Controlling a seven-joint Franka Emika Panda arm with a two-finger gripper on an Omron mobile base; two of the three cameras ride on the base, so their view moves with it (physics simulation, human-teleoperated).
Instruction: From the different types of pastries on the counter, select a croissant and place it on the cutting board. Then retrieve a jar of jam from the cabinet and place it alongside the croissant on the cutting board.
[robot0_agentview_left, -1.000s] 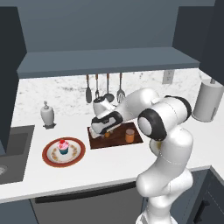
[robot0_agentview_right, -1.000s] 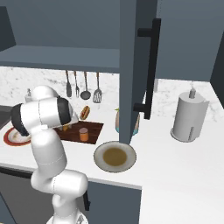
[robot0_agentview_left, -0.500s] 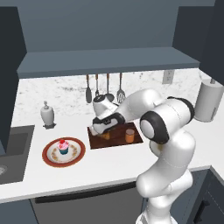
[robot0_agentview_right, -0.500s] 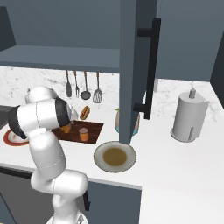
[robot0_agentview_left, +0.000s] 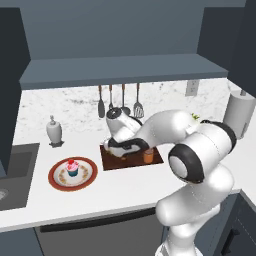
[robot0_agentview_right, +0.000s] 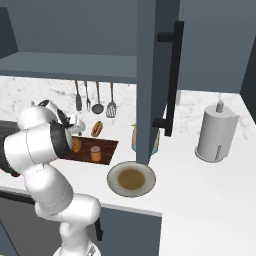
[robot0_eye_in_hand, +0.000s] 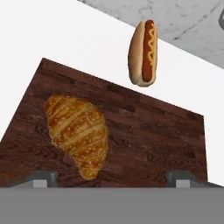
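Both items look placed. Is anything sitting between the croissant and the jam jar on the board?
Nothing visible does. The croissant lies flat on the cutting board, and bare wood runs from it toward the side where the jar of jam stands upright. The hot dog lies off the board on the counter.

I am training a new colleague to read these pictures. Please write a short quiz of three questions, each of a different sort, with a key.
1. True or false: the croissant lies on the cutting board.
2. Multiple choice: where does the orange jar of jam stand? A) on the cabinet shelf B) on the cutting board C) on the plate with the cupcake
3. Fill the gap: the cupcake sits on a ____ to the left of the board.

Key
1. True; in the hand view the open fingers stand apart, holding nothing.
2. B; it stands near the board's right end.
3. plate.
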